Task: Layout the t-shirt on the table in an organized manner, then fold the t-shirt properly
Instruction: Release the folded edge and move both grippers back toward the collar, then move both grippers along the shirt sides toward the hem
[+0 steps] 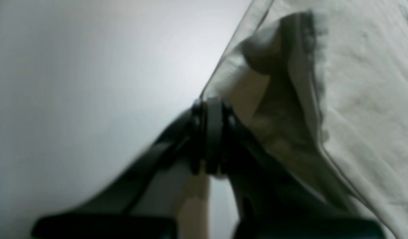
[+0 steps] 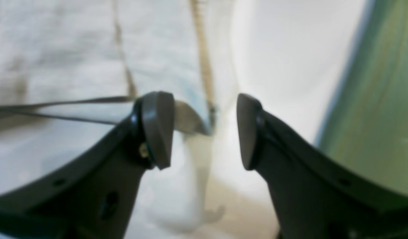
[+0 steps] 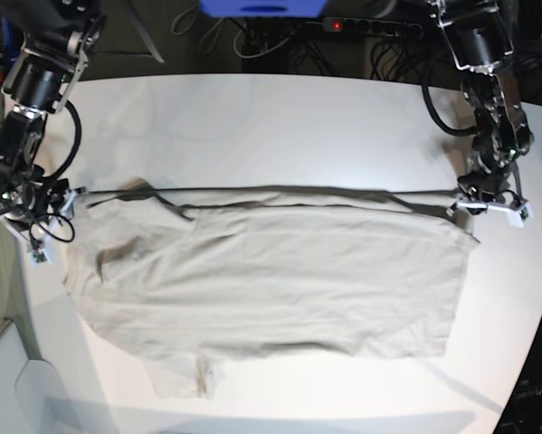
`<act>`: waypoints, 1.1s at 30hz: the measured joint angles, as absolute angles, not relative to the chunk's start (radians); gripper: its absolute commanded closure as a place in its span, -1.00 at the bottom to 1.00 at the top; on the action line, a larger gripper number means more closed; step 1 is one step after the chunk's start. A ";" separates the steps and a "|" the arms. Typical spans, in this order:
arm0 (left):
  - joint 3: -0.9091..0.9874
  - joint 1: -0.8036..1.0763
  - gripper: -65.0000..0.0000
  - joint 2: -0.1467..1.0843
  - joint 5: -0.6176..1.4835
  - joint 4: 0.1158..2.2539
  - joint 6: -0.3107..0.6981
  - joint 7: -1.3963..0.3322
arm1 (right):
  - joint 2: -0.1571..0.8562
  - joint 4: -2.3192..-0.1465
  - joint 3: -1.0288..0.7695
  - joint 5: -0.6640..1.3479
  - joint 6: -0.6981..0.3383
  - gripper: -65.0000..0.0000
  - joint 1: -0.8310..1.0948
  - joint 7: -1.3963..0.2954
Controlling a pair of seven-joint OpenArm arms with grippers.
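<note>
Grey-beige t-shirt [image 3: 280, 271] — wrinkled, stretched wide — across white table [image 3: 280, 117]

A white table [image 3: 280, 117] with rounded edges carries everything here, its smooth top bare across the far half and along a narrow strip at the near edge. Directly on it lies one thing, a light grey-beige t-shirt [image 3: 280, 280], spread wide across the middle and wrinkled. The shirt's far edge is drawn into a nearly straight line from side to side, and a short flap of cloth sticks out at its near left corner.
</note>
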State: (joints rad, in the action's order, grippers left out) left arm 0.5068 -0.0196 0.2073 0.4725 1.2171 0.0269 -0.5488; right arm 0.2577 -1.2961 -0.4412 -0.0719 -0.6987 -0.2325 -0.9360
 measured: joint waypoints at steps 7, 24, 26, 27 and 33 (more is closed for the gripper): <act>0.507 -0.014 1.00 0.207 0.476 1.218 0.027 -0.545 | 0.260 -1.210 -0.437 -0.065 -0.698 0.04 -0.234 -0.885; 0.511 0.119 1.00 0.197 0.479 1.434 0.025 -0.765 | 0.292 -1.374 -0.437 -0.062 -0.699 1.00 -0.070 -0.927; 0.512 0.141 1.00 0.199 0.475 1.480 0.022 -0.805 | 0.291 -1.439 -0.435 -0.054 -0.699 1.00 -0.021 -0.943; 0.513 0.149 1.00 0.199 0.474 1.502 0.022 -0.816 | 0.292 -1.459 -0.436 -0.055 -0.699 1.00 -0.005 -0.947; 0.536 0.199 1.00 0.200 0.482 1.663 0.028 -0.934 | 0.296 -1.610 -0.478 -0.047 -0.699 1.00 0.070 -0.987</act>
